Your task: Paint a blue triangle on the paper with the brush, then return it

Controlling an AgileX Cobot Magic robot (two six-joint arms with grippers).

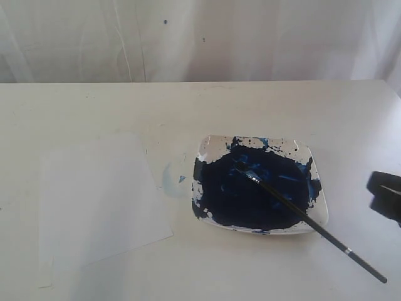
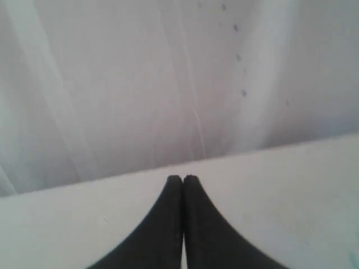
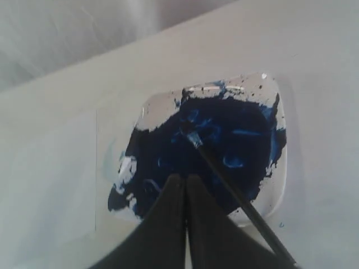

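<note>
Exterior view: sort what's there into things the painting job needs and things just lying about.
Job: plate of blue paint; brush, tip lying in it; paper, blank.
Lying about: pale blue smudge on the table; white curtain behind.

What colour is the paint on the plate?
Dark navy blue paint with lighter blue streaks; the right wrist view shows it best.

i see the paper [image 1: 100,200], a plain white sheet lying flat on the table [image 1: 250,106], slightly turned, near the left side of the plate [image 1: 213,145]. the brush [image 1: 301,216], thin, with a black handle and a silver band, lies slanted. its tip rests in the plate's dark blue paint, and its handle crosses the rim out over the table.
</note>
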